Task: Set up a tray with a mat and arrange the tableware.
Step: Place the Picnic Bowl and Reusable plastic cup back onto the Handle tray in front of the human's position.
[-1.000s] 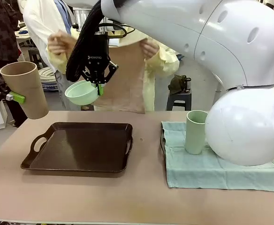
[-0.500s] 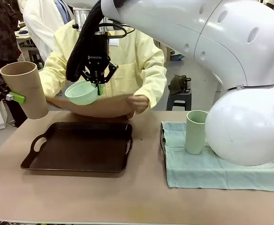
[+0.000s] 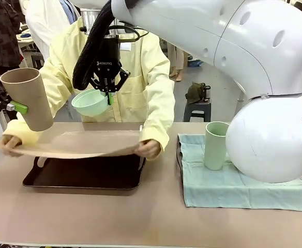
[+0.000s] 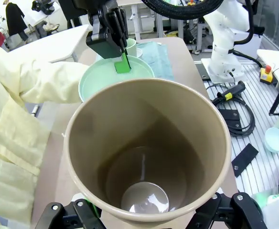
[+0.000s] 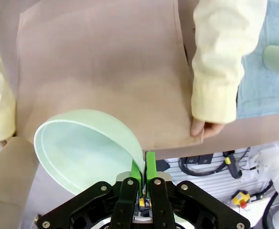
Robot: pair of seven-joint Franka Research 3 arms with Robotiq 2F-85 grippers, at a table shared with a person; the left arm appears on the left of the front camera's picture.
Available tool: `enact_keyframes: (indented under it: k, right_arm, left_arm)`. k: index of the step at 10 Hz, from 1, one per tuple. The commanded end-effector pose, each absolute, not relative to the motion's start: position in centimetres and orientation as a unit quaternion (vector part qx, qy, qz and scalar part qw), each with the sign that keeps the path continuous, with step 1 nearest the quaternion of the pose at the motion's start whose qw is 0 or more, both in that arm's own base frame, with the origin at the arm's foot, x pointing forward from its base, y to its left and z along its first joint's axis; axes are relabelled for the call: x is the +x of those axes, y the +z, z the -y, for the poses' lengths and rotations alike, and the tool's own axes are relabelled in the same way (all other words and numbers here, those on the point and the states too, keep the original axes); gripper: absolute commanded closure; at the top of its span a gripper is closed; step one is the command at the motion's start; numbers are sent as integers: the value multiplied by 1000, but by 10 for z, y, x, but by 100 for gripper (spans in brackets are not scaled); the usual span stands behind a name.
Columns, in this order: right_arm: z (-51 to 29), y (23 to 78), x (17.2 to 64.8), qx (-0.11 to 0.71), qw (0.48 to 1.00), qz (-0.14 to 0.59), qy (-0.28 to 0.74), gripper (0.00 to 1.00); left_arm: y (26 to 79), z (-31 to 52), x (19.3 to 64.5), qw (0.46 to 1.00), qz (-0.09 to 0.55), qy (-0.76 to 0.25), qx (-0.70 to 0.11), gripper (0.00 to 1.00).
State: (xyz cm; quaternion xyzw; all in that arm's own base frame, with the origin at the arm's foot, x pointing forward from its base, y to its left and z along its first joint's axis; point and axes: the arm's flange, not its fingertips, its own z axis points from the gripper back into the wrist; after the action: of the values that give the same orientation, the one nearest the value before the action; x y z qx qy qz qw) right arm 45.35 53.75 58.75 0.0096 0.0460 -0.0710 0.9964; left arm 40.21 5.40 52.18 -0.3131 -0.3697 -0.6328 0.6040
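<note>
Mint green bowl (image 3: 90,102) hangs tilted from the right gripper (image 3: 109,96), its rim pinched between the closed fingers. Tan cup (image 3: 27,98) sits between the left gripper's (image 4: 146,215) spread fingers, clamped at its wall. Below both, a person's hands hold the mat (image 3: 81,143) over the tray (image 3: 84,178).

Table (image 3: 156,217): tray (image 3: 84,178), cloth (image 3: 244,188)
</note>
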Motion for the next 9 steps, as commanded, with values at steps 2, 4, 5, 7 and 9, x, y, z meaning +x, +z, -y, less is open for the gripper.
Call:
enact_keyframes:
  k: [2,4,5,7,9]
  right_arm:
    - [-538,588,452,8,996,-43,-72,100]
    - [-538,588,452,8,996,-43,-72,100]
    - [-538,588,452,8,996,-43,-72,100]
    - [-538,588,452,8,996,-43,-72,100]
    - [-538,588,452,8,996,-43,-72,100]
  left_arm:
    - [524,-54,405,600,375,-635,-310,71]
    - [524,-54,405,600,375,-635,-310,71]
    - [524,-54,405,600,375,-635,-310,71]
    - [524,-54,405,600,375,-635,-310,71]
    - [524,-54,405,600,375,-635,-310,71]
